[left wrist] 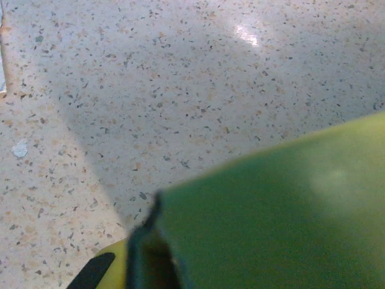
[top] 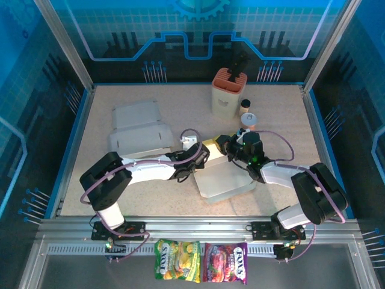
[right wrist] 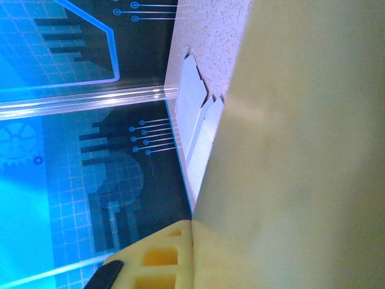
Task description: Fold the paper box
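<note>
Well, one of the left fingers [left wrist: 96, 270] is plain in the left wrist view, a yellow tip with a black pad. A blurred greenish panel of the box [left wrist: 271, 223] lies right beside it and covers the other finger, so I cannot tell whether they pinch it. The right fingers [right wrist: 153, 259] are half hidden too. One yellow finger sits against the edge of a pale box panel that hides its partner, and that grip cannot be told either.

From above, both sets of fingers meet at the raised far flap of the box. It rests on the desk [top: 283, 120] just under them, its body reaching back toward the arm bases. Beyond and to the left of the left fingers lies a stack of flat blanks [top: 137, 129]. Beyond the right fingers stand a holder [top: 228, 91] and two small bottles [top: 248, 120], too small to read. Well behind both, past the desk's near edge, lie two candy bags [top: 177, 260].
</note>
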